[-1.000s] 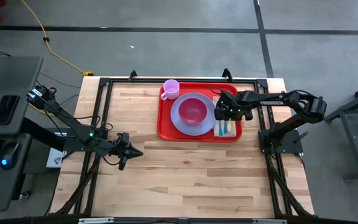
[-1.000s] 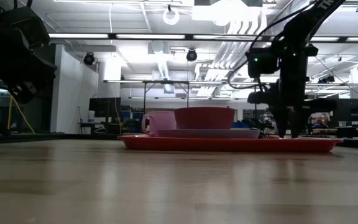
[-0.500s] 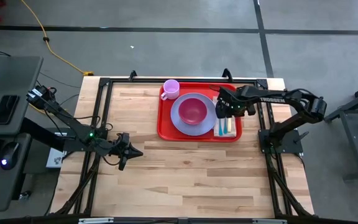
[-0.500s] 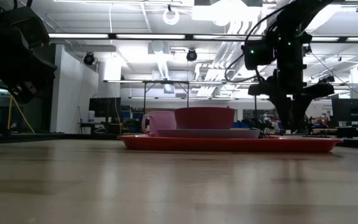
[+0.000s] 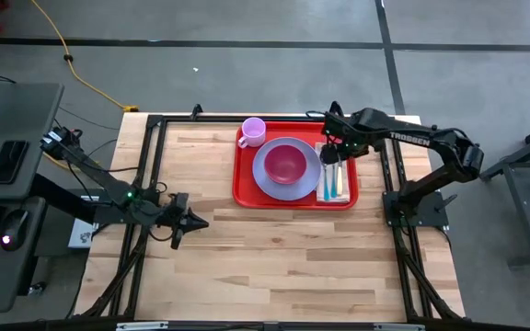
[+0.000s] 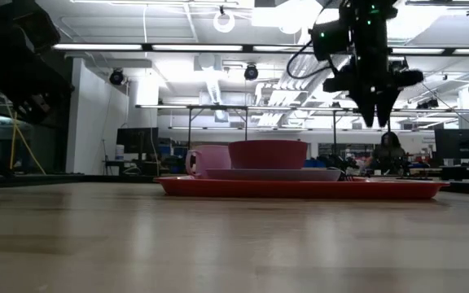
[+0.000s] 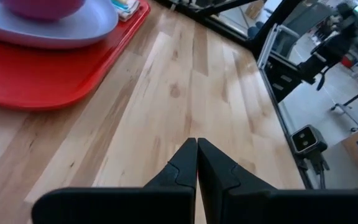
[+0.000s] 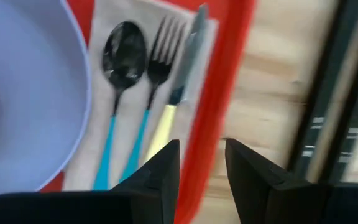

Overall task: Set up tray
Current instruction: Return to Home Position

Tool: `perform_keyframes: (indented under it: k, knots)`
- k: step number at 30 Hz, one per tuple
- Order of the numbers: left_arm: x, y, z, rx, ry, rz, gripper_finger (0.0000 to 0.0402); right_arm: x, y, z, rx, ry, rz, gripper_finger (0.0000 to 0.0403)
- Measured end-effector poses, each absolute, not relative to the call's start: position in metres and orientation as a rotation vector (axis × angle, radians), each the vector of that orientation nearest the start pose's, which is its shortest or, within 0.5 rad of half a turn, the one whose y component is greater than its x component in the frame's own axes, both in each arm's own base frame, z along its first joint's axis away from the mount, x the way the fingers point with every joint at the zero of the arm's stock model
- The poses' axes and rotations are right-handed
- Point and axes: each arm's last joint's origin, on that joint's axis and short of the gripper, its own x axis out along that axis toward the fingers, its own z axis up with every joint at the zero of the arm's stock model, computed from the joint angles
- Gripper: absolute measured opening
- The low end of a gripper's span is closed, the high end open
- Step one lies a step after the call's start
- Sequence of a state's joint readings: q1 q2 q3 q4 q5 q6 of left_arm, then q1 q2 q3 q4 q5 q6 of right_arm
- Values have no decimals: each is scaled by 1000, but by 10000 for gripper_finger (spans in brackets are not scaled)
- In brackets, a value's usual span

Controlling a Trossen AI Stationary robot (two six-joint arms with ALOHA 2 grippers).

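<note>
The red tray (image 5: 245,188) lies at the far middle of the table. On it are a pink cup (image 5: 253,131), a lavender plate (image 5: 267,176) with a magenta bowl (image 5: 286,163), and a tan napkin (image 8: 98,146). A spoon (image 8: 124,45), a fork (image 8: 164,43) and a knife (image 8: 188,59) lie side by side on the napkin. My right gripper (image 8: 202,163) hangs open high above the napkin's far end (image 6: 377,120), pointing down, with nothing between its fingers. My left gripper (image 7: 196,157) is shut and holds nothing, above the bare wood at the table's left (image 5: 201,223).
Black frame rails (image 5: 389,175) run along the table's edges, close beside the tray's right rim (image 8: 225,93). The near half of the wooden table top (image 5: 283,267) holds no objects. A desk with a keyboard and a mouse (image 5: 7,241) stands off the table's left.
My right gripper has risen from just above the cutlery on the napkin to well above the tray, shifting a little toward the far edge and turning about its own axis. The cutlery stays on the napkin.
</note>
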State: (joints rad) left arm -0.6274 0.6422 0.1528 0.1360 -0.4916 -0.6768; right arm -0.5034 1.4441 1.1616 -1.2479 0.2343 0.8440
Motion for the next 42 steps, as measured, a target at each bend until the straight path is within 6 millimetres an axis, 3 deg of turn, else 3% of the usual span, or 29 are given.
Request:
perform_keyframes:
  k: [11,18,24,31,39,42]
  knots:
    - [111,-58,179,-580,191,123,40,197,-122,306,580,1317,-1318,108]
    - [102,-52,191,-398,112,70,40,192,-122,324,532,1278,-1354,108]
    - [92,-46,188,-364,138,44,40,176,-111,340,516,1182,-1366,108]
    - [84,-40,193,-311,94,5,40,142,-80,373,452,968,-1241,108]
    - [79,-37,192,-291,68,-6,40,76,-37,405,487,613,-1099,108]
    - [80,-38,182,-304,49,-11,40,54,-27,410,503,524,-1016,108]
